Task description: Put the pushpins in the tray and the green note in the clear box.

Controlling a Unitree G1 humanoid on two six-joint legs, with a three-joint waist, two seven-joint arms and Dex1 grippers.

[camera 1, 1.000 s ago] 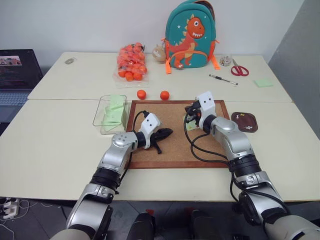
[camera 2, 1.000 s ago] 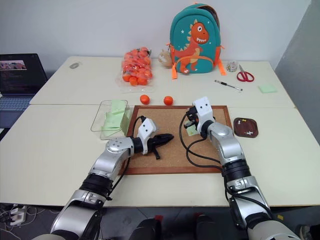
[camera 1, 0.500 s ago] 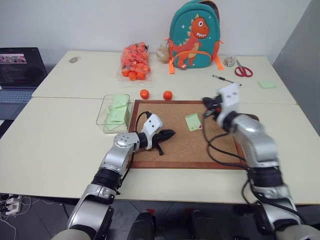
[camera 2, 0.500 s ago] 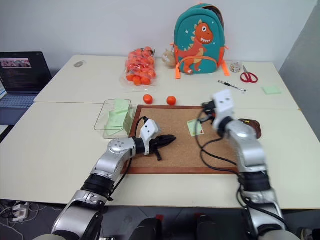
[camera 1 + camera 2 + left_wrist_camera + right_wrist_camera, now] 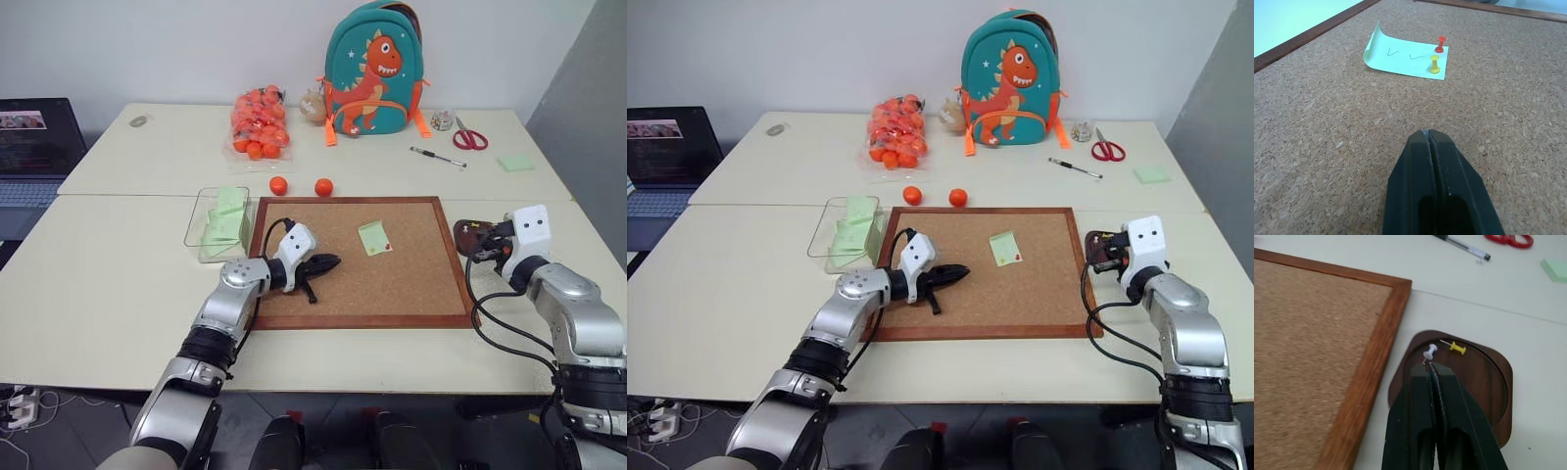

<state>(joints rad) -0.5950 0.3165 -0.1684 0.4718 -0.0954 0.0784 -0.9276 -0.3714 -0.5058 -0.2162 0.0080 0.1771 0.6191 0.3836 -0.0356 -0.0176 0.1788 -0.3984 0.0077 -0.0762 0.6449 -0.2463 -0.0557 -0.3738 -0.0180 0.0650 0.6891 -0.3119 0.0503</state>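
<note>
Swinging off the cork board, the right end effector [image 5: 1431,366] has reached the small dark brown tray [image 5: 468,236] since a second ago.

Head view: the pale green paper note [image 5: 374,237] is on the board; the clear plastic box [image 5: 217,221] holds other green slips.

Left wrist: the left end effector [image 5: 1429,133] is pressed together, empty; red and yellow pushpins [image 5: 1438,55] pin the note.

Right wrist: fingers closed over the tray, a white pin and a yellow pin [image 5: 1456,347] inside. Two pins and the note remain.

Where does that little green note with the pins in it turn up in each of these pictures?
Left eye view: green note on the cork board, right of centre.
Right eye view: the same spot.
Left wrist view: ahead of the left pincer, pinned by a red pushpin and a yellow one.
Right wrist view: not in it.
Shared landmark: the cork board.
</note>
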